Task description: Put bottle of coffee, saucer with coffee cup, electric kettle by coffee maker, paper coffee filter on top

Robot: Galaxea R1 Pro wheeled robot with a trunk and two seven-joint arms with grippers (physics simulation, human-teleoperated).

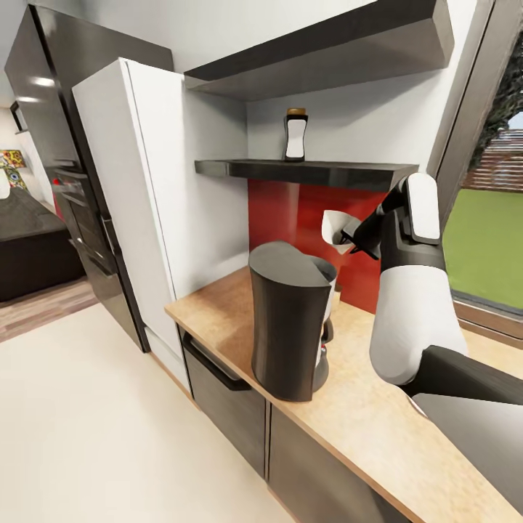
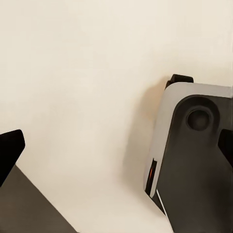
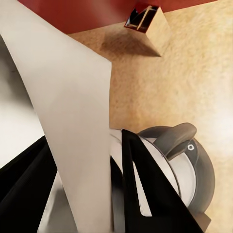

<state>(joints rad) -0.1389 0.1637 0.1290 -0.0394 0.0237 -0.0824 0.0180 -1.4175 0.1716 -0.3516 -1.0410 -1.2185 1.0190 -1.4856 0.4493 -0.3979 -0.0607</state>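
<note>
One coffee maker near your counter's front edge, one coffee bottle on the shelf, your right gripper raised above the maker, fingers clamped on one paper filter, left fingers apart.

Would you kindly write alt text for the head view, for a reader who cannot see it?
The robot's right hand holds a white paper coffee filter just above the dark grey coffee maker on the light-wood kitchen countertop. The bottle of coffee stands on the dark shelf above, against a pale wall.

Matt and wood finishes
The kitchen countertop looked light, grainy wood; the coffee maker was matt dark grey; the backsplash glossy red.
</note>
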